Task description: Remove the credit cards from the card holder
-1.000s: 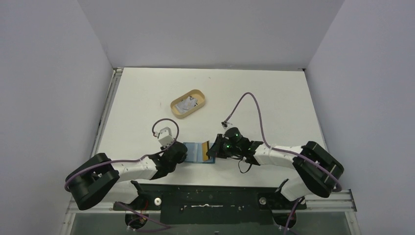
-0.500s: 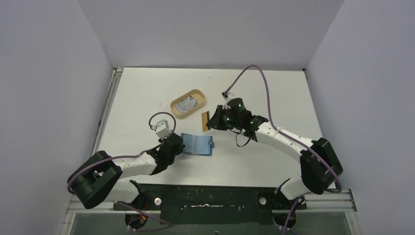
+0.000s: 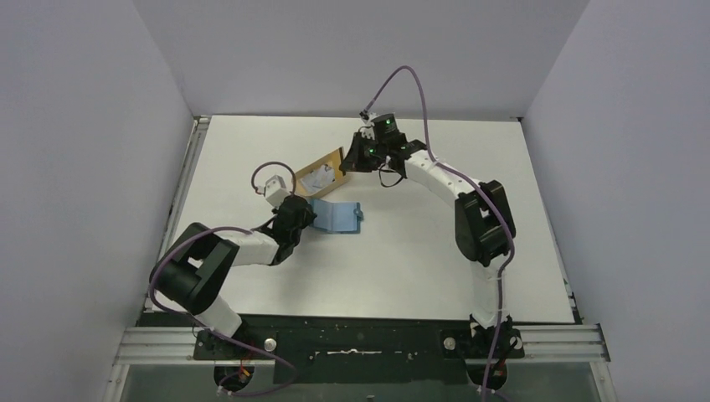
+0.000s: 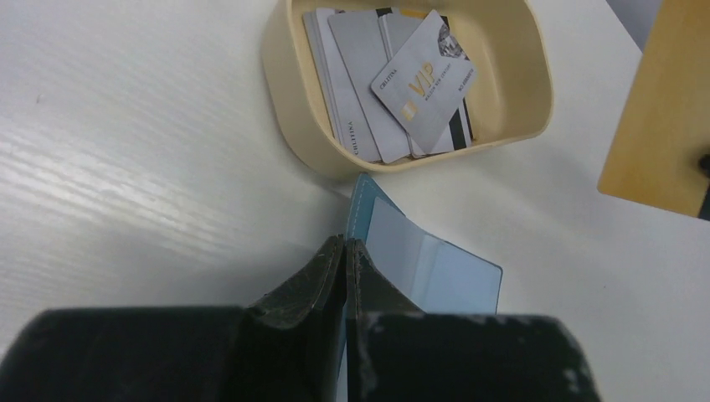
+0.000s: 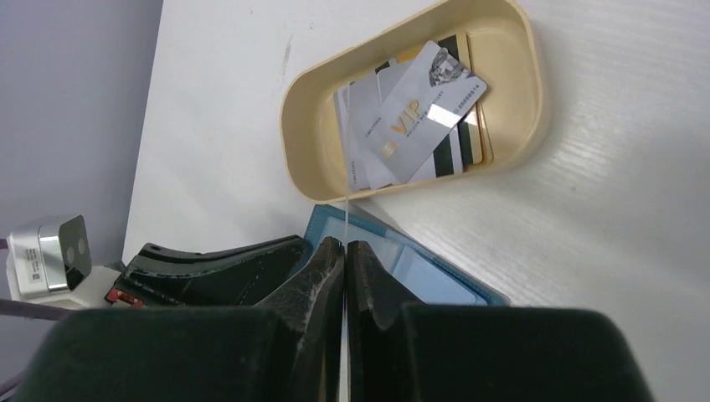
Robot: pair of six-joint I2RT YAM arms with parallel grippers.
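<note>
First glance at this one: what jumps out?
A yellowish card is pinched in the right fingers, held in the air beside the tan tray toward the far side of the table. The tray holds a pile of grey cards, a VIP card on top. Just in front, the left fingers clamp one edge of the opened teal wallet.

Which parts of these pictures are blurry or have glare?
Left wrist view: the left pincer is out of focus, the table shows a bright sheen, the VIP card is sharp. Right wrist view: the right pincer is blurred, a glare patch sits on the VIP card. Top view: even, soft light.
</note>
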